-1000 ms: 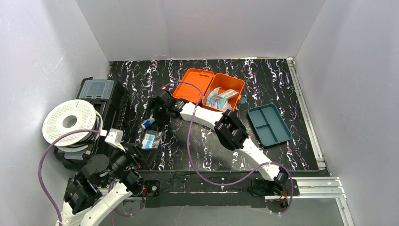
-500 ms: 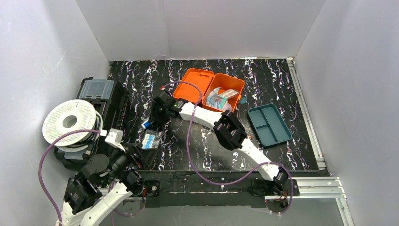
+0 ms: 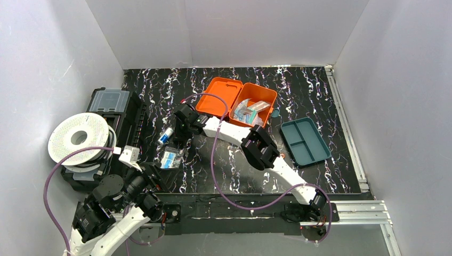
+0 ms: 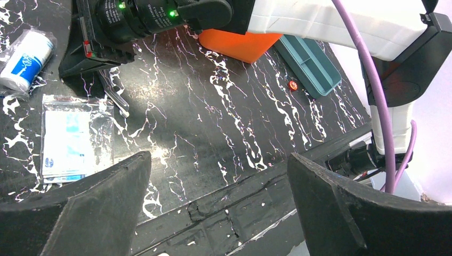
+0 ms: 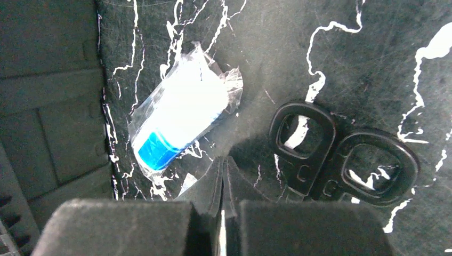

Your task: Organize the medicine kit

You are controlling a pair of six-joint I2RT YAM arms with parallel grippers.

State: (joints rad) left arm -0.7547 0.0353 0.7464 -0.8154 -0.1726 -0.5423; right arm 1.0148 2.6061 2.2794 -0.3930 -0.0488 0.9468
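Black scissors (image 5: 335, 160), roll (image 5: 181, 114) near medicine kit (image 3: 218, 96)

On my screens the bench (image 3: 320, 96) is black, shot through with white marble-like veins. The medicine kit (image 3: 219, 95) is bright orange with a teal latch. I see a dark teal divided tray (image 3: 305, 141). The wrapped roll (image 5: 178, 114) is white with a blue end under clear film. The scissors (image 5: 341, 154) have black handles. The flat pouch (image 4: 74, 136) is clear, showing white and pale blue inside. The spool (image 3: 80, 137) is white, the case (image 3: 109, 100) is black with a clear lid, and the cable (image 4: 368, 69) is purple. Two green lights (image 4: 172, 13) glow on black housing.
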